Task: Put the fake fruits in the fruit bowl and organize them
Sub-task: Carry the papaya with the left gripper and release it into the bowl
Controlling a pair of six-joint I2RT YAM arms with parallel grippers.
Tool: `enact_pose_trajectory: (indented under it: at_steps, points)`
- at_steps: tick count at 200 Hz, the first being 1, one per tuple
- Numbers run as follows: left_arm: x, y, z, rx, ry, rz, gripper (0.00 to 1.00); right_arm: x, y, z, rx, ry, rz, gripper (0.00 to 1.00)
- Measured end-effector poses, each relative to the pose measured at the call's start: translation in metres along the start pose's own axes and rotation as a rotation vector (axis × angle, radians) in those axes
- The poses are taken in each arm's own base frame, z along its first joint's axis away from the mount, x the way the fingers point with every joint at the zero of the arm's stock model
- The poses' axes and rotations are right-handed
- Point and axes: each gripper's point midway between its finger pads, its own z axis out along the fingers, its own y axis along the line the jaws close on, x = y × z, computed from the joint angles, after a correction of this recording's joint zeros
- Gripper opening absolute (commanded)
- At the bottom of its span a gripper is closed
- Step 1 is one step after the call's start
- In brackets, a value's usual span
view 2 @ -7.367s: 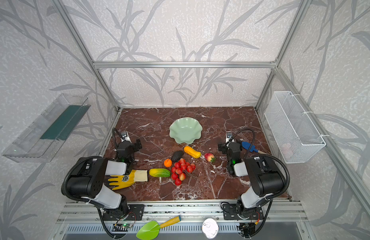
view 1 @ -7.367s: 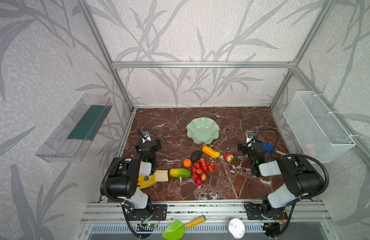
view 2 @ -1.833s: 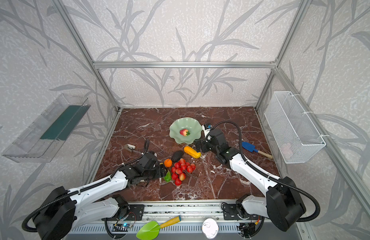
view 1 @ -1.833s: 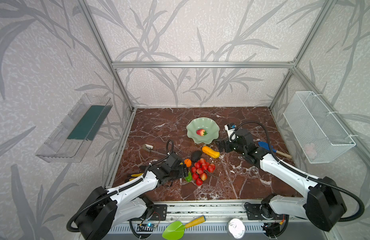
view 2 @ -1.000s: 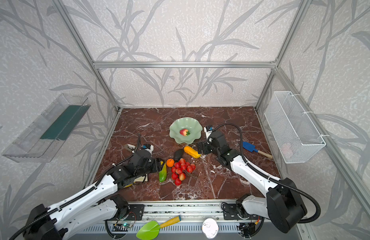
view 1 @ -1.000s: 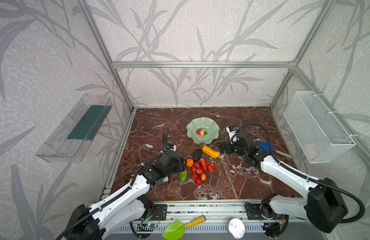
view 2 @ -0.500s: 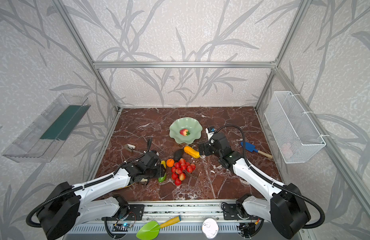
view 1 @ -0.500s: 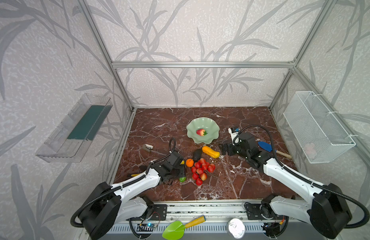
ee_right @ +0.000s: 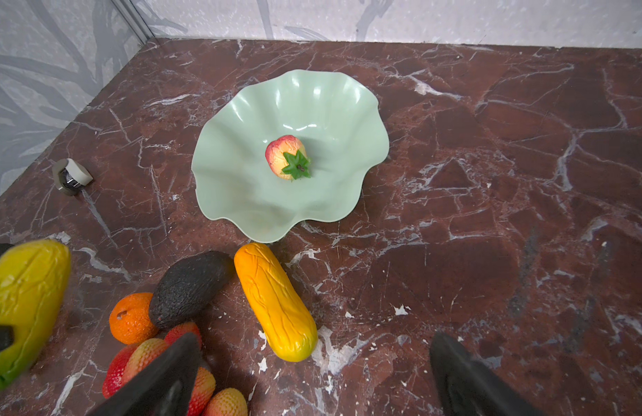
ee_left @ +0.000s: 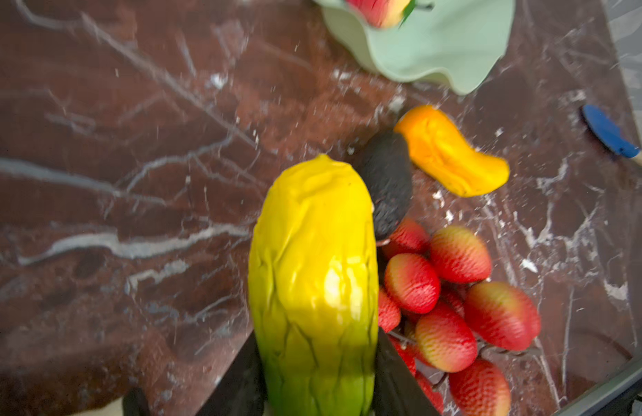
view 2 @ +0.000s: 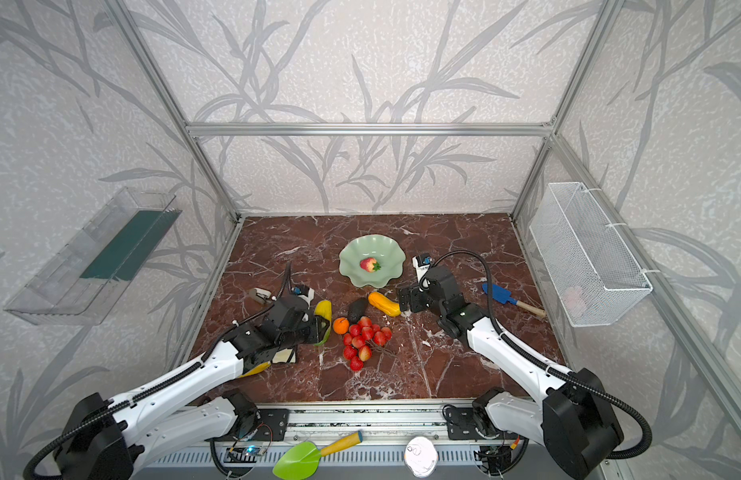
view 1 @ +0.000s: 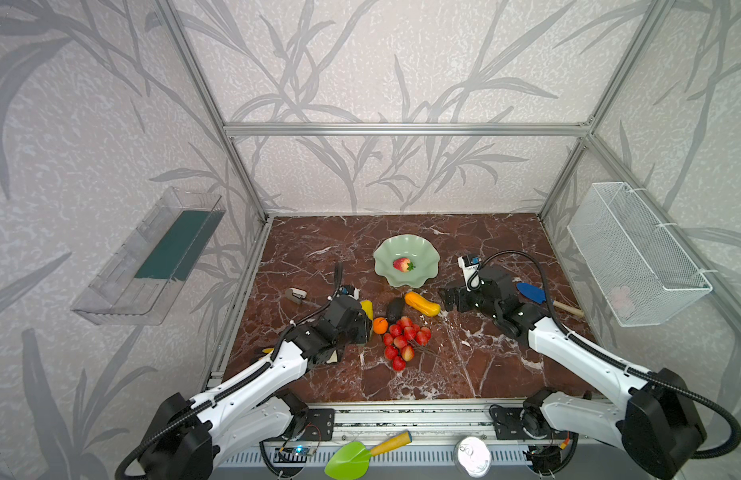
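My left gripper (ee_left: 317, 378) is shut on the green end of the yellow-green oblong fruit (ee_left: 314, 252), held off the table left of the small orange (view 1: 379, 325). My right gripper (ee_right: 314, 345) stands open well above the table, at the near end of the orange-yellow oblong (ee_right: 276, 302). The dark avocado (ee_right: 189, 288) lies against that oblong. The bunch of red berries (view 1: 404, 338) lies in front of them. Behind them, the mint-green fruit bowl (view 1: 424, 253) holds a red strawberry (view 1: 403, 264).
A blue spatula (view 1: 532, 293) lies right of my right gripper. A small grey-white object (view 1: 296, 294) sits at the left. A cream square (view 2: 283, 355) and yellow glove (view 2: 256, 368) lie under my left arm. A white wire basket (view 1: 634, 257) hangs on the right wall.
My left jaws have closed on the yellow-green fruit and lifted it off the table, near where it lay. The right gripper has moved up and across and stays open.
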Motion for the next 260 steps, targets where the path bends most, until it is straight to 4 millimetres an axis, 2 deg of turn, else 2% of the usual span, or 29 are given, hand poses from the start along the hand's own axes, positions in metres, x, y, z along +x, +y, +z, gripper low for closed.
enact_pose_trajectory:
  at_steps: [19, 38, 72, 97, 117, 138, 155, 170, 180, 199, 219, 237, 260]
  points:
    - [-0.031, -0.012, 0.002, 0.002, -0.034, 0.033, 0.43, 0.0, 0.0, -0.003, -0.001, -0.007, 0.001, 0.99]
    - [-0.065, -0.024, 0.018, -0.004, -0.045, 0.074, 0.43, 0.003, -0.002, -0.008, 0.001, -0.004, 0.001, 0.99]
    - [-0.126, -0.041, 0.066, -0.006, -0.03, 0.127, 0.41, 0.015, -0.005, -0.021, 0.003, 0.001, 0.004, 0.99]
    - [-0.158, -0.044, 0.107, -0.013, -0.013, 0.153, 0.41, 0.029, -0.008, -0.03, 0.009, 0.011, 0.007, 0.99]
    - [-0.169, -0.041, 0.136, -0.033, 0.014, 0.168, 0.42, 0.037, -0.012, -0.036, 0.021, 0.025, 0.007, 0.99]
    - [-0.171, -0.036, 0.16, -0.056, 0.054, 0.174, 0.44, 0.037, -0.013, -0.041, 0.03, 0.021, 0.003, 0.99]
    - [-0.168, -0.032, 0.177, -0.074, 0.092, 0.167, 0.52, 0.037, -0.015, -0.042, 0.038, 0.021, 0.0, 0.99]
    - [-0.165, -0.029, 0.185, -0.081, 0.116, 0.157, 0.65, 0.038, -0.016, -0.041, 0.04, 0.024, -0.001, 0.99]
    - [-0.16, -0.028, 0.185, -0.078, 0.134, 0.149, 0.7, 0.039, -0.016, -0.04, 0.043, 0.031, -0.002, 0.99]
    - [-0.163, -0.032, 0.181, -0.064, 0.127, 0.138, 0.73, 0.046, -0.018, -0.032, 0.05, 0.063, -0.007, 0.99]
    - [-0.172, -0.038, 0.165, -0.041, 0.094, 0.137, 0.74, 0.056, -0.019, -0.019, 0.053, 0.107, -0.017, 0.99]
    - [-0.184, -0.047, 0.136, -0.011, 0.03, 0.142, 0.75, 0.064, -0.018, -0.004, 0.042, 0.16, -0.022, 1.0]
    - [-0.204, -0.058, 0.078, 0.038, -0.119, 0.149, 0.78, 0.064, -0.012, 0.014, 0.015, 0.196, -0.02, 0.98]
